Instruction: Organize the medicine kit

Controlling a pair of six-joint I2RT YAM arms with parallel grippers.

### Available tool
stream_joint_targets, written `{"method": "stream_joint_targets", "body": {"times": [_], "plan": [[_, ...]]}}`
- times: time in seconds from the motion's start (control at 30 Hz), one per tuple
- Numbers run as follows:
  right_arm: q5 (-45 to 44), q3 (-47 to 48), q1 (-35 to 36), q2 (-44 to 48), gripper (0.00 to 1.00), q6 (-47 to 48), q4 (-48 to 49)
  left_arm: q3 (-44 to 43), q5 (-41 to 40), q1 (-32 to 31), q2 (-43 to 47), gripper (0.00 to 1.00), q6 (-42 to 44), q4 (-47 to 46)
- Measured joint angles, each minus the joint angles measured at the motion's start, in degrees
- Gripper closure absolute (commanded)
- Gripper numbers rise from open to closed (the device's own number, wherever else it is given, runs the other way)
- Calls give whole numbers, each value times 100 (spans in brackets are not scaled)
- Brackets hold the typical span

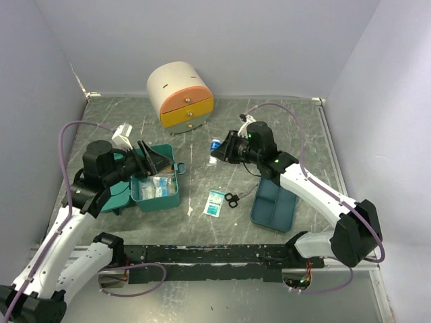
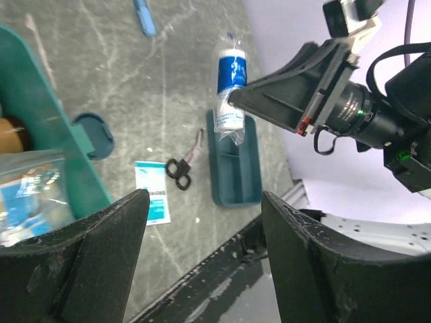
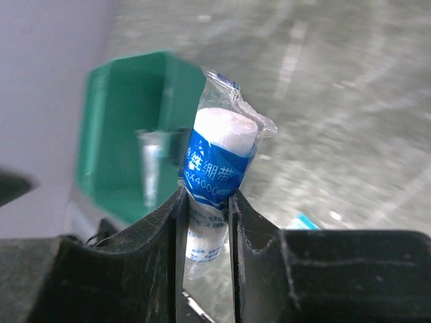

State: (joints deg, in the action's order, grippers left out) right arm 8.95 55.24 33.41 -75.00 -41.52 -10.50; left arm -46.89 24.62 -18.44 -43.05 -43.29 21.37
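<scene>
The right claw (image 3: 205,198) pinches a wrapped bandage roll (image 3: 222,158) aloft at centre frame. The left claw (image 2: 205,202) gapes empty over the open medicine kit (image 1: 156,202), left of centre. Next, likely: carry the roll into it.

White links (image 1: 316,192), black joints (image 1: 353,235), looping purple cables (image 1: 60,141), and a left tool (image 2: 205,198) with scuffed matte-black wedge fingers (image 2: 87,262).
</scene>
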Motion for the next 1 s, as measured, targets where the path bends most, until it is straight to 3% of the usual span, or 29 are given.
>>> {"method": "stream_joint_targets", "body": {"times": [0.1, 0.4, 0.63, 0.87, 0.93, 1.0], "plan": [[791, 170, 179, -20, 75, 142, 616, 186, 315, 0, -164, 17, -376, -407], [2378, 632, 833, -564, 76, 133, 2028, 649, 719, 0, -186, 19, -1532, -1849], [2780, 791, 1064, -839, 76, 85, 2404, 1113, 758, -4, -52, 34, -2179, -2374], [3073, 789, 1161, -841, 76, 59, 2577, 1121, 614, -4, 184, 33, -2400, -2640], [3123, 789, 1169, -841, 76, 59, 2597, 1143, 603, -4, 186, 38, -2461, -2754], [3161, 789, 1174, -841, 75, 59, 2612, 1191, 599, -4, 186, 49, -2511, -2824]]}}
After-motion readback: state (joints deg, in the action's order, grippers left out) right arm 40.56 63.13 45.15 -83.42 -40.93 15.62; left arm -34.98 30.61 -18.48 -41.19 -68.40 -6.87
